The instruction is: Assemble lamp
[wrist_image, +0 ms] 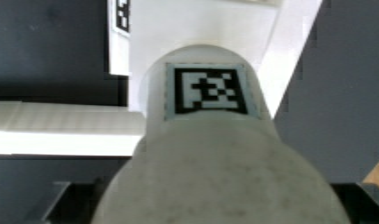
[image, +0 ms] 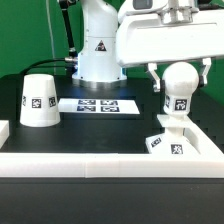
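Observation:
The round white bulb (image: 178, 88) stands upright with its short stem on the flat square base (image: 172, 144) at the exterior view's right front. My gripper (image: 178, 82) comes down from above, one finger on each side of the bulb's round head, shut on it. In the wrist view the bulb (wrist_image: 207, 130) with its square tag fills the middle. My gripper (wrist_image: 212, 208) shows only as dark pads (wrist_image: 70, 200) at the bulb's sides. The conical shade (image: 40, 100) stands mouth down at the exterior view's left, apart from the rest.
The marker board (image: 97, 105) lies flat on the black table between the shade and the bulb. A white raised wall (image: 100, 162) runs along the front edge. The robot's white base (image: 100, 55) stands behind the marker board.

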### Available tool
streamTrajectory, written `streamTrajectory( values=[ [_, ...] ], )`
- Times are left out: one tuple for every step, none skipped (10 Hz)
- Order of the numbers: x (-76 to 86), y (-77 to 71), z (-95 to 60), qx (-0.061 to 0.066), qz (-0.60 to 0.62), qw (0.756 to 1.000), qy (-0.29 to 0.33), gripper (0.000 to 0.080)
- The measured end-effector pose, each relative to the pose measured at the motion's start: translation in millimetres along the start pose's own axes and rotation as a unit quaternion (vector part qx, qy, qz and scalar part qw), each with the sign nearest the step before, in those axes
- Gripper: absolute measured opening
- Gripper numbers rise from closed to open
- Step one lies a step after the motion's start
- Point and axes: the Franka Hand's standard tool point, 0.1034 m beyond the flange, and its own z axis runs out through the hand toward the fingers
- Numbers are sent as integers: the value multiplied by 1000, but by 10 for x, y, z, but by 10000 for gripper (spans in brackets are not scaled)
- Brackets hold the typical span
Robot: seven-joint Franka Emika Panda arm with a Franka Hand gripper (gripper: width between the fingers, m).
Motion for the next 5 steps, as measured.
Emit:
streamTrajectory(
  values=[
    [1,-3,1,-2,-1,1000,9,577],
    [4,-4,3,-3,-2,1000,17,577],
    [10,-5,4,-4,-2,1000,21,577],
    [10,-4,4,-4,-2,1000,21,577],
    [10,-4,4,-4,-2,1000,21,577]
  ],
)
